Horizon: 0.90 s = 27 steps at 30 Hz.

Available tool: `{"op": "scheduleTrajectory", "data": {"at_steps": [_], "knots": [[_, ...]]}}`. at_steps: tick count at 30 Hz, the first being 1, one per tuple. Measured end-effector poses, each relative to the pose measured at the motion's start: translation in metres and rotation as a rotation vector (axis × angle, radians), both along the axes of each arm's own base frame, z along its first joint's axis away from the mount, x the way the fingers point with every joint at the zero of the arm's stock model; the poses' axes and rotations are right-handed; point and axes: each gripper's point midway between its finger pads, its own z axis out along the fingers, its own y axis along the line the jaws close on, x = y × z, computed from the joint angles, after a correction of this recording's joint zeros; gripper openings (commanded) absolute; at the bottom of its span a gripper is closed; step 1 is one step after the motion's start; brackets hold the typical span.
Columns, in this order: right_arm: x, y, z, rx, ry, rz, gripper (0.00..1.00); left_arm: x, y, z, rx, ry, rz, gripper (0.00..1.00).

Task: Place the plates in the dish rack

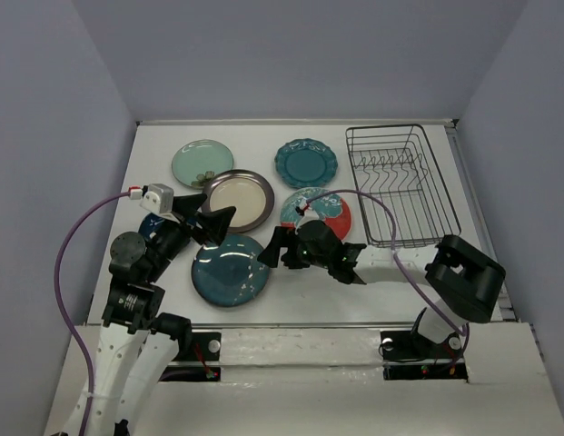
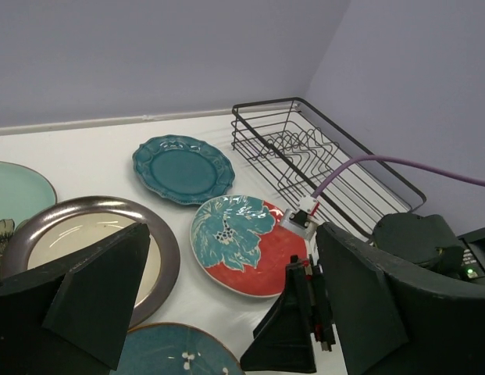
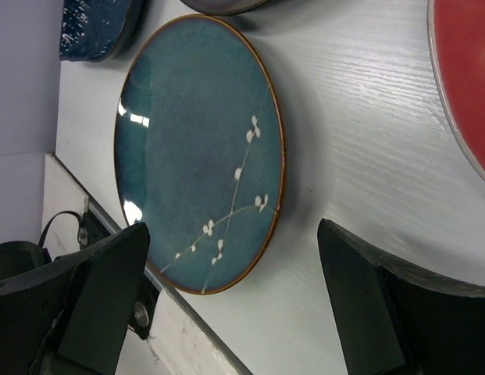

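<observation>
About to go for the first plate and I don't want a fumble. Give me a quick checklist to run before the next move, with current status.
1. Left gripper open and empty: ok.
2. Right gripper open and empty: ok.
3. Dish rack free of plates: ok.
4. Right gripper over the blue branch plate: ok, the plate lies under the open jaws in the right wrist view.
5. That plate's rim liftable: cannot tell; it lies flat on the table, near the front edge.
6. Arms clear of each other: cannot tell; the grippers sit close together in the top view.
</observation>
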Motion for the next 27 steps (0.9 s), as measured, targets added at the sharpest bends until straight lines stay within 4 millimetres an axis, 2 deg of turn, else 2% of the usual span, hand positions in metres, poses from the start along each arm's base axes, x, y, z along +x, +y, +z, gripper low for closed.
{"op": "scheduleTrajectory", "data": {"at_steps": [5, 8, 9, 12, 13, 14, 21, 24, 25, 27], "knots": [[0.003, 0.007, -0.019, 0.013, 0.043, -0.024, 0.88, 0.000, 0.000, 0.000, 0.000, 0.000, 0.000, 0.99], [0.003, 0.013, -0.038, 0.010, 0.083, -0.027, 0.82, 0.000, 0.000, 0.000, 0.000, 0.000, -0.001, 0.99], [0.003, 0.015, -0.047, 0.006, 0.106, -0.033, 0.74, 0.000, 0.000, 0.000, 0.000, 0.000, -0.001, 0.99], [0.005, 0.024, -0.050, 0.048, 0.122, -0.032, 0.64, 0.000, 0.000, 0.000, 0.000, 0.000, -0.002, 0.99], [0.005, 0.025, -0.051, 0.054, 0.128, -0.033, 0.57, 0.000, 0.000, 0.000, 0.000, 0.000, -0.002, 0.99], [0.005, 0.028, -0.054, 0.069, 0.138, -0.033, 0.55, 0.000, 0.000, 0.000, 0.000, 0.000, -0.002, 0.99], [0.003, 0.043, -0.062, 0.194, 0.180, -0.024, 0.43, -0.001, -0.001, 0.000, 0.001, -0.001, -0.010, 0.99], [0.002, 0.049, -0.064, 0.248, 0.196, -0.019, 0.30, -0.001, -0.001, 0.000, 0.001, -0.001, -0.011, 0.99], [0.001, 0.050, -0.066, 0.256, 0.202, -0.021, 0.19, -0.001, -0.001, 0.000, 0.001, -0.001, -0.010, 0.99], [0.000, 0.051, -0.070, 0.275, 0.214, -0.018, 0.07, -0.001, -0.001, 0.000, 0.001, -0.001, -0.010, 0.99]]}}
